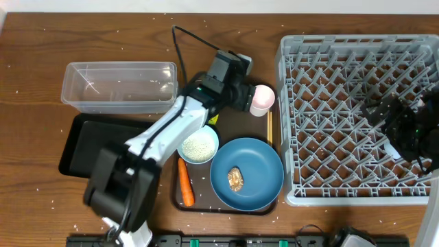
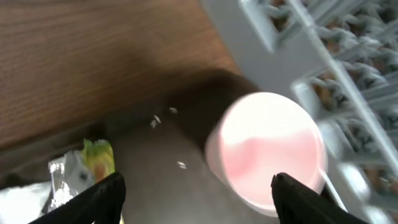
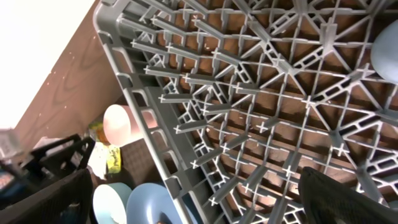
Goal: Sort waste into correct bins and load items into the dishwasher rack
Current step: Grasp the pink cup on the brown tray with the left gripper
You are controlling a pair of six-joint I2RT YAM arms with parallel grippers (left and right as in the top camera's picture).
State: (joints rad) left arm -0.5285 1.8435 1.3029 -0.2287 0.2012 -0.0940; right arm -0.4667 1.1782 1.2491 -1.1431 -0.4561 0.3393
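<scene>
No writing I can read in any view, yellow-green wrapper (image 2: 96, 163) too blurred for lettering

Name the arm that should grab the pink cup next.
Left. The left pincer, open, hovers at the pink cup; the right pincer is out over the dishwasher rack, farther from it.
</scene>
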